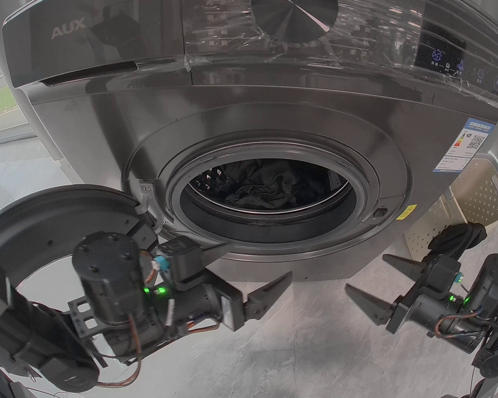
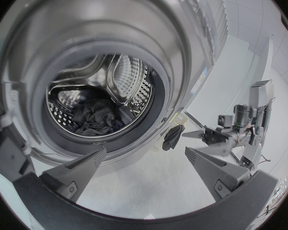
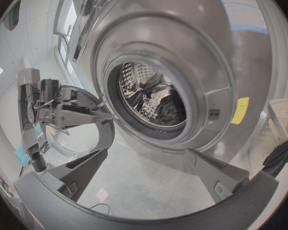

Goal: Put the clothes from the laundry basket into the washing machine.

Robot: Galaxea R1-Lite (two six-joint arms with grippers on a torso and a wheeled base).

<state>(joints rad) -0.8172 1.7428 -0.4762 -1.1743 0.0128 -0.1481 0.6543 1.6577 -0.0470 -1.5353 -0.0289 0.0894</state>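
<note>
Silver front-loading washing machine [image 1: 293, 111]; its dark round door [image 1: 50, 222] is swung open to the left.

Crumpled heap of dark clothes [image 1: 265, 186] on the drum floor, toward the far wall. It spreads left to right and has no clear pointing end.

Cream perforated plastic laundry basket [image 1: 481, 194] to the right of the machine. A black garment [image 1: 459, 239] is draped over its near rim and hangs down the outside, so its long axis is roughly vertical in the left wrist view [image 2: 172, 136].

Left gripper [image 1: 257, 263]: jaws wide with nothing between them, low and just in front of the drum opening. The heap lies beyond the fingertips, well inside.

Right gripper [image 1: 366, 272]: jaws wide and empty, well above the floor at the right and pointing left. The black garment sits just behind it, near the wrist and outside the jaws.
</note>
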